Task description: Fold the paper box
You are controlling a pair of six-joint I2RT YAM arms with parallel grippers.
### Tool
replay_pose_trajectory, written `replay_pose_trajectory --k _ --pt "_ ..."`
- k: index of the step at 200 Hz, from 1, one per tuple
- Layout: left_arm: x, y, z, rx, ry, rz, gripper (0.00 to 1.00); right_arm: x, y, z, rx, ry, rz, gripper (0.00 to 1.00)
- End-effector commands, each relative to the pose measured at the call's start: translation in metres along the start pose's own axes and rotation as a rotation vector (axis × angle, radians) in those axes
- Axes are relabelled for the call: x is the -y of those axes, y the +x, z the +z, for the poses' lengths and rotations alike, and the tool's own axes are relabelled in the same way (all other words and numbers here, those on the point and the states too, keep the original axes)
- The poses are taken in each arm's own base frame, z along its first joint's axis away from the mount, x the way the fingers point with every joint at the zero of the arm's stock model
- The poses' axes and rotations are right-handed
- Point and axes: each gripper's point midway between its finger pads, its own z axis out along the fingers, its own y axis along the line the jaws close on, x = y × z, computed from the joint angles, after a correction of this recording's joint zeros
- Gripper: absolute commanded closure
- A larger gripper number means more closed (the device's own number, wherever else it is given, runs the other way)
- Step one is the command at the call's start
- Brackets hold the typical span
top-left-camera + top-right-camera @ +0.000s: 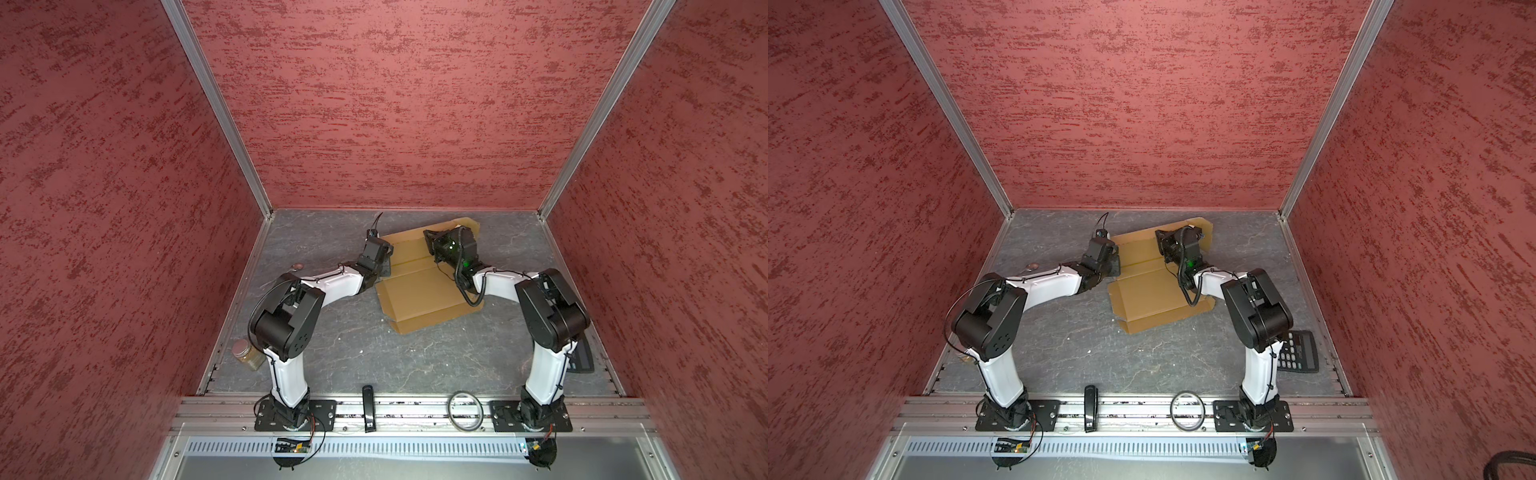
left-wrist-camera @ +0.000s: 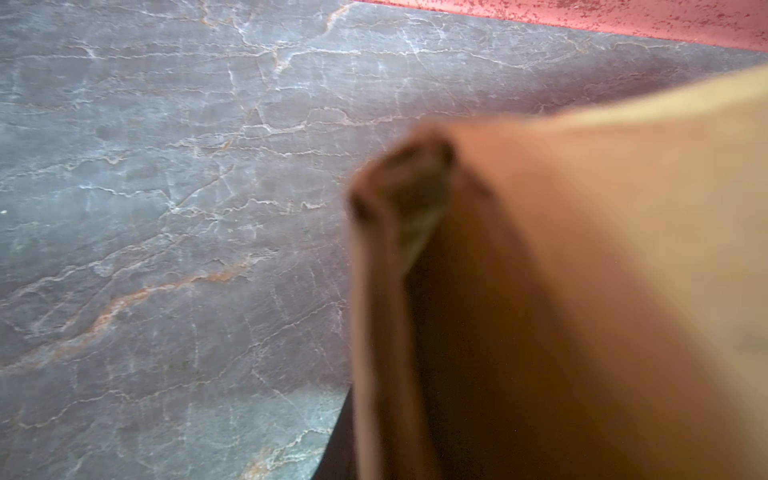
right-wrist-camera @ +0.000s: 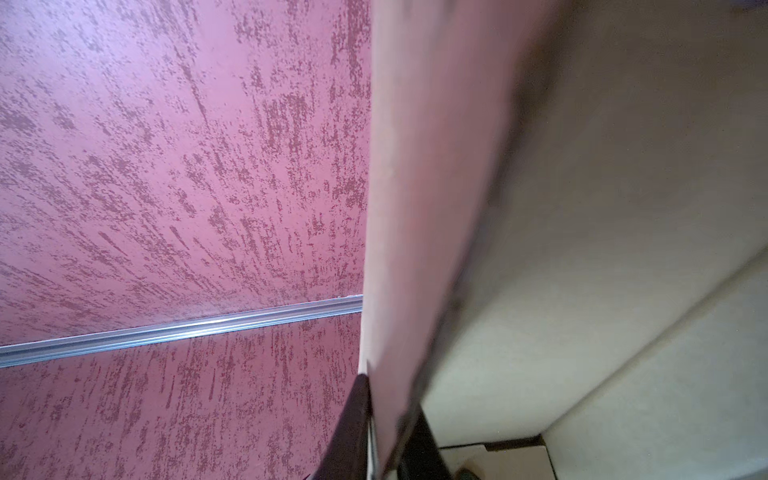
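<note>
The paper box (image 1: 419, 299) is seen as a flat cut sheet on the table (image 1: 357, 349), not yet formed; its long axis is directed away from the arm bases and passes between the two grippers. The left gripper (image 1: 386, 268) is placed at the sheet's side edge, about mid-length, so the main body of the sheet lies on the inner side of these jaws, toward the other arm. In the left wrist view only one dark finger (image 2: 336, 440) is visible beside a raised, blurred flap, so it cannot be told whether these jaws are closed on it. The right gripper (image 3: 390, 411) is set over the far part of the sheet; its jaws are drawn narrow, one finger on each side of an upright flap, which appears to be gripped. It is judged that the next fold depends on each flap being turned inward, toward the middle of the sheet, by the arm nearest to it
</note>
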Motion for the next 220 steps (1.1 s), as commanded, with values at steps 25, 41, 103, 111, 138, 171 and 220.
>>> replay_pose_trajectory --k 25,41,103,111,138,171,220 --pt "0.000 -0.006 -0.002 0.021 -0.010 -0.001 0.89 -0.008 0.005 -0.013 -0.007 -0.009 0.022 0.74" --pt "0.000 -0.008 -0.004 0.024 -0.012 0.002 0.89 -0.010 0.006 -0.017 -0.012 -0.008 -0.007 0.68" --pt "0.001 -0.004 -0.003 0.010 -0.017 0.014 0.92 -0.016 0.018 -0.046 -0.080 -0.022 -0.129 0.51" --pt "0.002 -0.002 -0.003 0.007 -0.017 0.019 0.92 -0.016 0.021 -0.049 -0.102 -0.024 -0.148 0.50" --pt "0.005 0.000 -0.002 0.008 -0.024 0.030 0.92 -0.013 0.028 -0.063 -0.159 -0.015 -0.224 0.50" --pt "0.005 0.006 -0.001 0.007 -0.043 0.035 0.93 -0.016 0.043 -0.079 -0.251 0.016 -0.375 0.50" --pt "-0.003 0.010 -0.002 0.033 -0.097 -0.007 0.93 0.006 0.059 -0.107 -0.363 0.087 -0.490 0.47"
